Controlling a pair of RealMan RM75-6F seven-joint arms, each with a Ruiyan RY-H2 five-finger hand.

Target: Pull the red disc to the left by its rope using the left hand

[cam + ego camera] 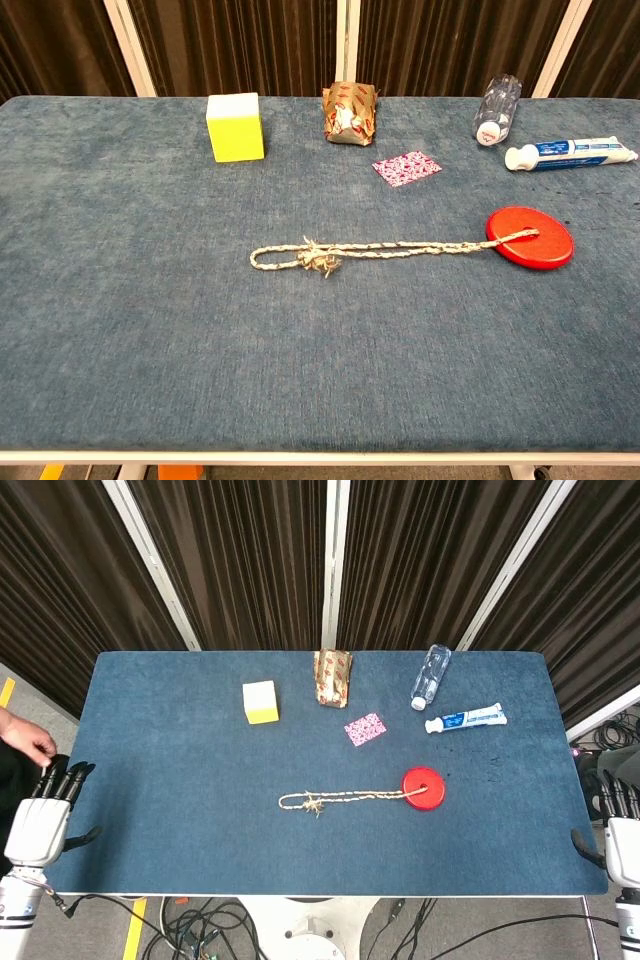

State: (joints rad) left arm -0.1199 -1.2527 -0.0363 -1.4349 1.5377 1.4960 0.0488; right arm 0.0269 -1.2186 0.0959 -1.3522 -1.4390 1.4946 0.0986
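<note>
Left hand (42,815) and right hand (622,830) empty, fingers apart, well clear of rope (350,798) and red disc (423,787).

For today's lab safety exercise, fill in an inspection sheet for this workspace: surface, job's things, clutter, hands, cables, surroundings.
Surface: blue table, carpet-like top, flat.
Job's things: red disc lies right of centre; its rope runs left, ending in a frayed knot and small loop.
Clutter: yellow block, wrapped snack packet, pink patterned card, water bottle on its side, toothpaste tube, all along the far side.
Hands: left hand off the left table edge, holding nothing; right hand off the right edge, holding nothing.
Cables: black cables on the floor under the near edge.
Surroundings: dark curtains; a person's hand at far left.
</note>
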